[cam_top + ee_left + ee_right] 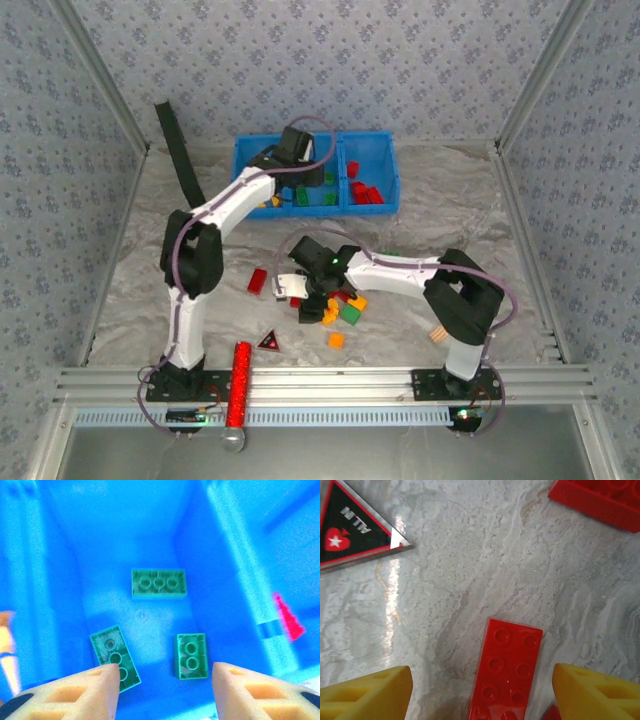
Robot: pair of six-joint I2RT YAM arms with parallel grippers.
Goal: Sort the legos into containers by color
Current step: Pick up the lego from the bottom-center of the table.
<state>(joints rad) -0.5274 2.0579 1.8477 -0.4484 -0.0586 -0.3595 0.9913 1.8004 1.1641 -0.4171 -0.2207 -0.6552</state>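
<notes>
Left gripper: left arm stretched toward 1 o'clock, over the blue tray's middle compartment, jaws apart, empty.
Green legos: three, inside below.
Right gripper: right arm bent toward 9 o'clock, jaws apart, straddling red lego on table.

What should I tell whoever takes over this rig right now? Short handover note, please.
Left gripper: open and empty, over the middle compartment of the blue tray, where three green bricks lie.
Right gripper: open and empty, low over a red brick on the table.
Done: the tray's right compartment holds red bricks and its left compartment holds yellow-orange bricks.
Left: loose bricks in red, green and orange lie on the table around the right gripper, plus a lone red one to their left. The dark triangle is not a brick.
</notes>
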